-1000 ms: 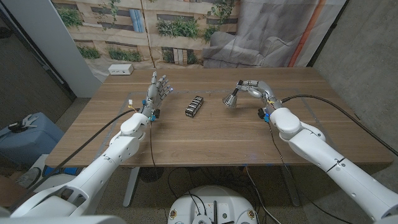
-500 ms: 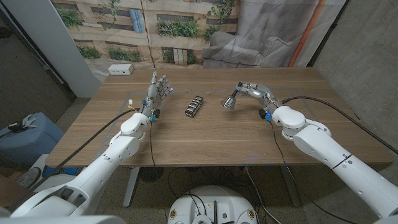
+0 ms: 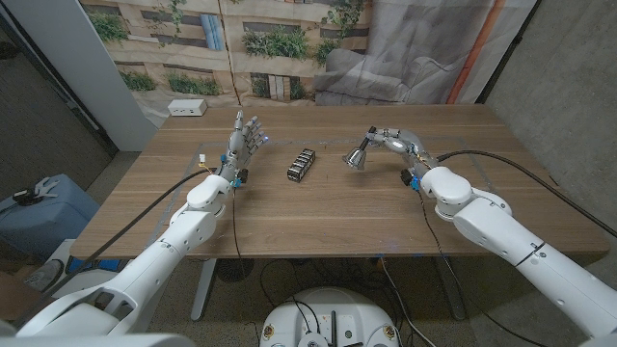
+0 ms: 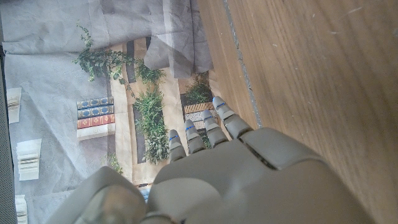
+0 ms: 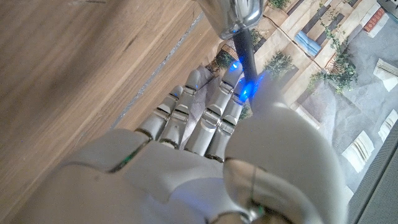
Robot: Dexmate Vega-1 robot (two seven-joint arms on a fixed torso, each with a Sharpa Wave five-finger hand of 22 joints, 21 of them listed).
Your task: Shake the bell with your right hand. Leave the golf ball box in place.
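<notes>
Above the table, right hand (image 3: 395, 141) grips bell (image 3: 358, 155).

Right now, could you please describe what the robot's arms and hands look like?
Both arms have glossy white rounded shells with black cables running alongside. The left hand and right hand are grey metallic with jointed fingers; the left fingertips are blue-tinted, and a blue light glows at the right hand.
</notes>
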